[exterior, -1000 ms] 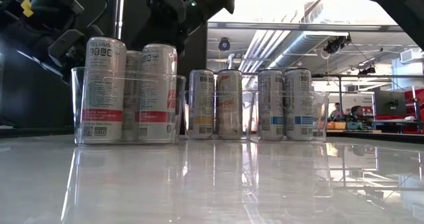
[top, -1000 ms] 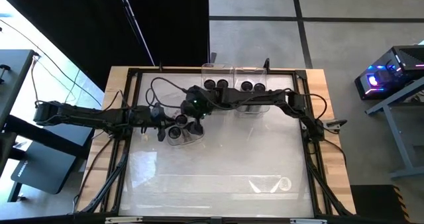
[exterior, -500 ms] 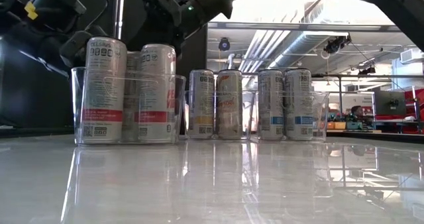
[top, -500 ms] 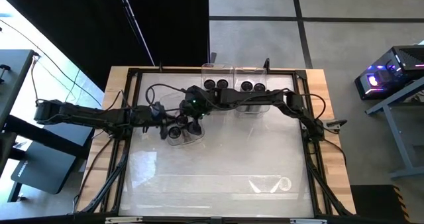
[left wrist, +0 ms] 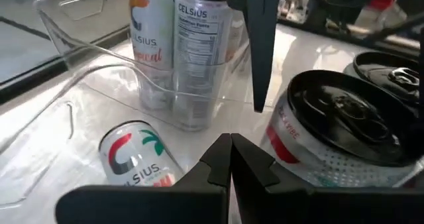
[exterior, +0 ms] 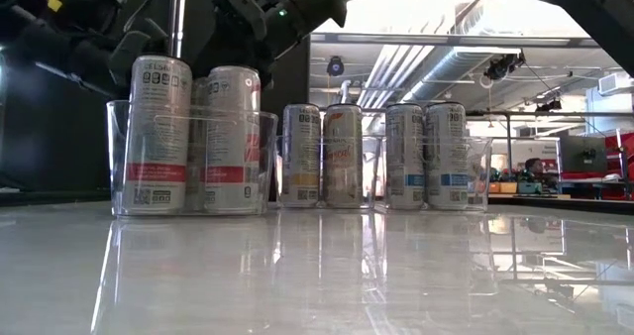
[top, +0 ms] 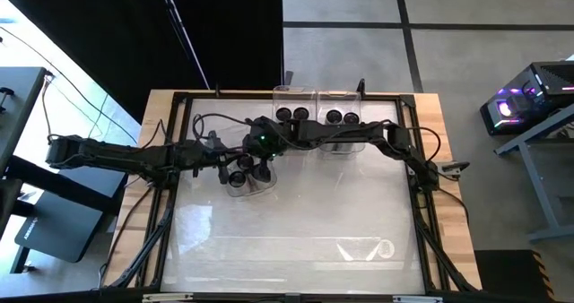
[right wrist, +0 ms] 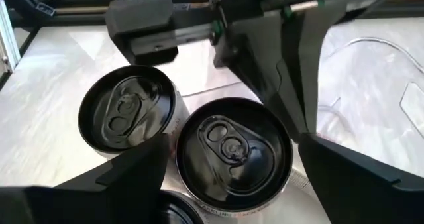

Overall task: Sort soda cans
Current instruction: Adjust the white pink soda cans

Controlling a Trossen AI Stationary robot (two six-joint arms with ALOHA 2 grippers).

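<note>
Three clear bins on the bench (top: 296, 222). Near bin (exterior: 117, 157) holds three upright soda cans (exterior: 156, 135), dark tops up, long axes vertical. Two far bins (top: 280, 95) side by side at the back edge, two upright cans each, four in a row in the low view (exterior: 300, 155). Left wrist view also shows one can lying on its side (left wrist: 136, 159) on the bench, long axis flat, just outside a far bin.

Left gripper (left wrist: 230, 159) beside the near bin's cans, fingers clenched together, gripping nothing. Right gripper (right wrist: 228, 144) directly above a can top (right wrist: 228, 148) in the near bin, fingers spread wide to either side, not touching.

Versus a second ago: left fingers gone from slightly apart to fully closed; right fingers unchanged; cans unmoved.
</note>
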